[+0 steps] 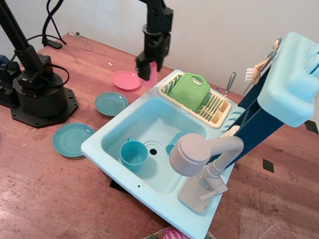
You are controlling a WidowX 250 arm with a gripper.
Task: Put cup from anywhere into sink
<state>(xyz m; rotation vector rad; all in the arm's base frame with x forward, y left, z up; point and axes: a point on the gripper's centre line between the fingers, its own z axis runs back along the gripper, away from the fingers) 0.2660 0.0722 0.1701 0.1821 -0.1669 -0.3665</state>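
The small pink cup hangs in the air, gripped between the fingers of my gripper, and only part of it shows below them. The gripper is shut on it, above the table just beyond the far left corner of the aqua-blue sink. The basin lies below and to the right of the cup. The arm rises from the gripper out of the top of the view.
A teal cup stands in the basin by the drain. A pink plate and two teal saucers lie on the table to the left. A cream dish rack with a green board and the faucet are on the right.
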